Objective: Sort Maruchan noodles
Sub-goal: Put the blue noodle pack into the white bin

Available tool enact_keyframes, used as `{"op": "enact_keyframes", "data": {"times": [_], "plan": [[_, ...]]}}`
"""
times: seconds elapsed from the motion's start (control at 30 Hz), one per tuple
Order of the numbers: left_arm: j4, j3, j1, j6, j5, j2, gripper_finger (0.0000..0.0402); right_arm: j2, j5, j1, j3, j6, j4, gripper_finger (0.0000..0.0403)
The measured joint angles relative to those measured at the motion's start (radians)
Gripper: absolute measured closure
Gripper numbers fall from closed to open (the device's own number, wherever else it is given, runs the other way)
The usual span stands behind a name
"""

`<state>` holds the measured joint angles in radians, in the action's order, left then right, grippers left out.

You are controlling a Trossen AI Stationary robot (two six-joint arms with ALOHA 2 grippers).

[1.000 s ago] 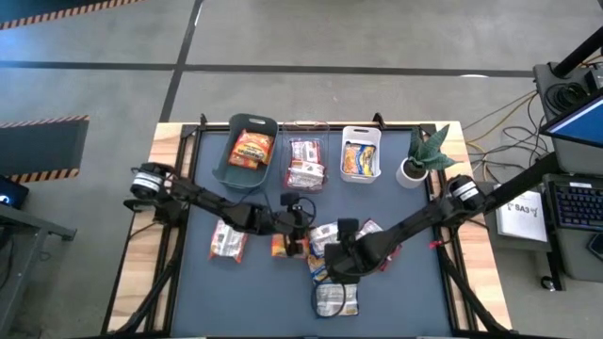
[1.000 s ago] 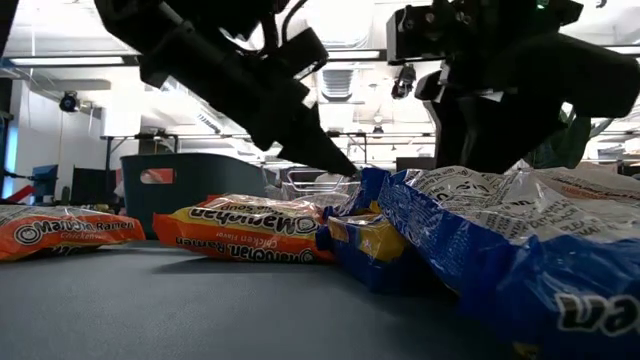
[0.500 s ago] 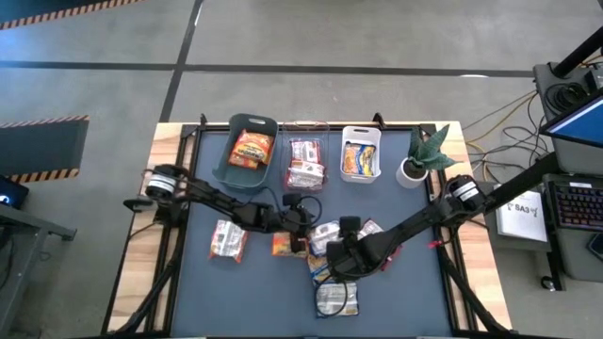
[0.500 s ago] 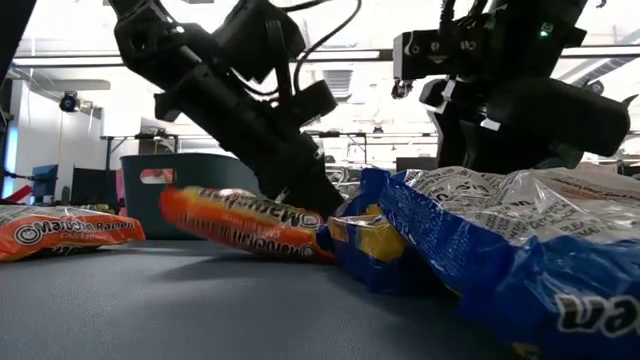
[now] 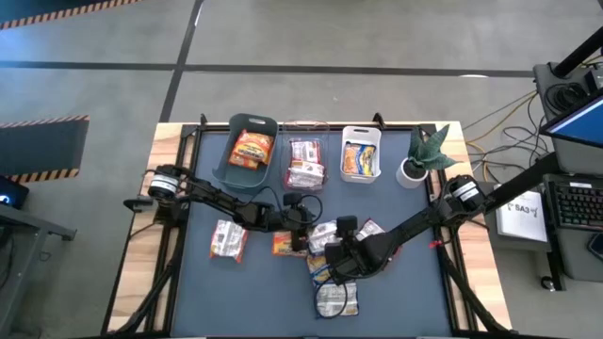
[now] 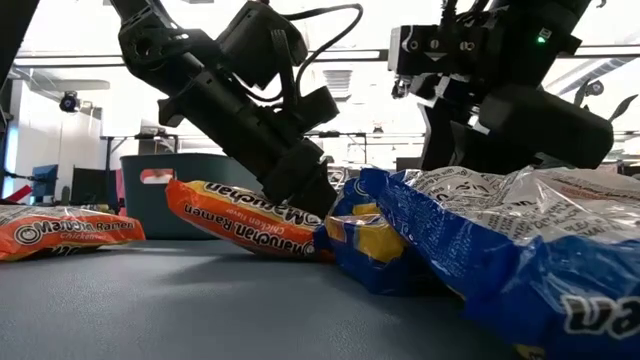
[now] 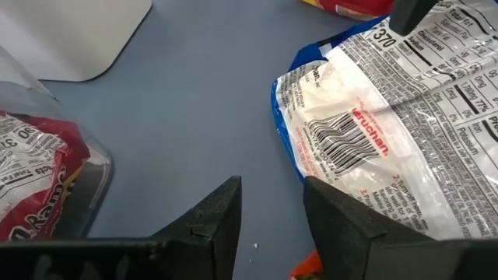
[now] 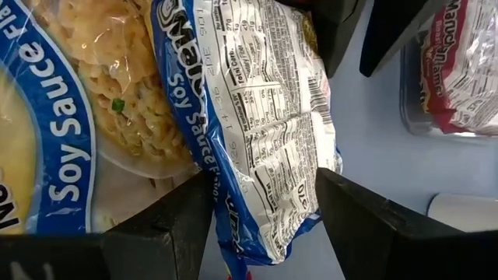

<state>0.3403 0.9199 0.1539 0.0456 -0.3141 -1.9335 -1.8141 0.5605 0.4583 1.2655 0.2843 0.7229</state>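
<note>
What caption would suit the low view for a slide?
Left pincer tilts an orange ramen packet up off the table beside the blue soy sauce packets.

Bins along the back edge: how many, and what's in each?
3, in a row. Teal bin on the left holds an orange packet; clear bin in the middle a red-and-white packet; white bin on the right a yellow-and-blue packet. More may lie underneath.

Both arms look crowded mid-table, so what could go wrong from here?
The left gripper only presses on one end of the orange packet, tilting it; it could slip away. The right gripper sits close beside it over the blue soy sauce packet; the arms could collide.
</note>
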Motion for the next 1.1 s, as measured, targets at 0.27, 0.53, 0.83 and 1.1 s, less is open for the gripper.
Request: {"op": "enact_keyframes", "data": {"times": [0.27,0.53,0.83,1.1], "plan": [[0.008,-0.002,0.000,-0.002,0.008,0.000,0.0301,0.000,-0.024,-0.006,-0.005,-0.009,-0.003,0.0257],[-0.015,-0.004,0.000,-0.012,0.009,0.027,0.0315,0.002,-0.027,-0.007,0.004,-0.016,0.000,0.0347],[-0.108,-0.004,0.002,-0.062,0.076,0.151,0.0299,0.010,-0.062,-0.025,0.005,-0.005,0.003,0.0359],[-0.139,-0.003,0.002,-0.122,0.223,0.223,0.0263,0.057,-0.262,-0.108,0.006,0.065,0.004,0.0376]]}}
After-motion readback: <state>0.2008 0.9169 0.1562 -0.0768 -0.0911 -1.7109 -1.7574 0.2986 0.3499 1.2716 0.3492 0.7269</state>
